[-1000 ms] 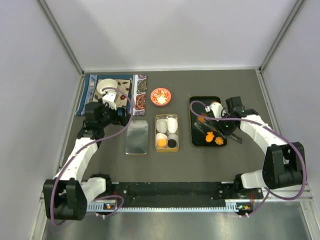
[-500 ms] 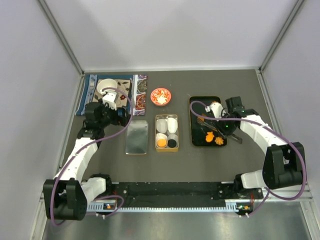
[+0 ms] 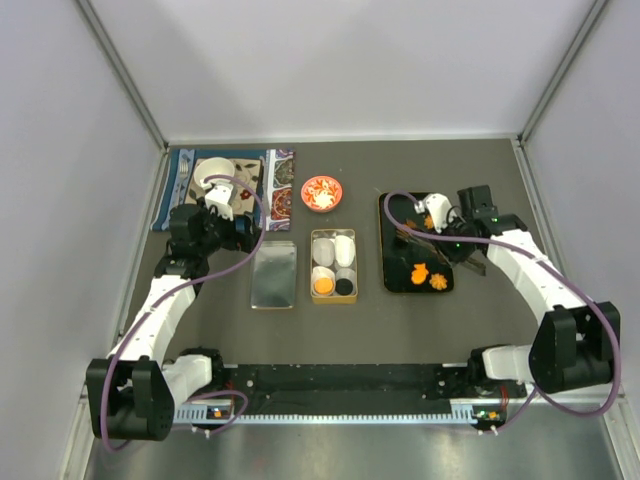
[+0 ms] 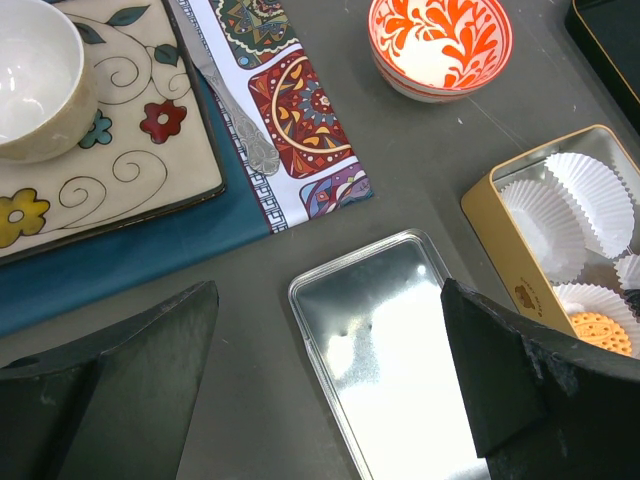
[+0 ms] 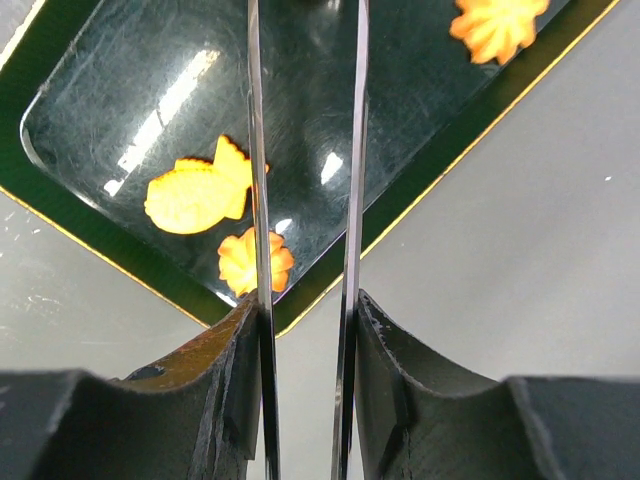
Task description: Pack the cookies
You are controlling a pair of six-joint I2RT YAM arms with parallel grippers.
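Three orange cookies lie on the black tray (image 5: 120, 90): a fish (image 5: 198, 192), a flower (image 5: 240, 262) and another flower (image 5: 497, 25). From above, two show near the tray's front (image 3: 420, 270) (image 3: 438, 281). My right gripper (image 5: 305, 305) is shut on metal tongs (image 5: 355, 150), whose two blades reach over the tray with a narrow gap and nothing between them. The gold box (image 3: 352, 262) holds white paper cups, with an orange cookie (image 3: 323, 285) and a black one (image 3: 344, 287) in its near cups. My left gripper (image 4: 330, 380) hangs open over the silver lid (image 4: 400, 350).
A red-and-white patterned dish (image 3: 322, 192) stands behind the box. A patterned mat with a plate, a white bowl (image 4: 30, 80) and a fork (image 4: 235, 95) lies at the back left. Grey walls close in the table on three sides.
My right arm has risen a little, lifting the tongs over the tray, and the blades have come closer together. The left arm has not moved.
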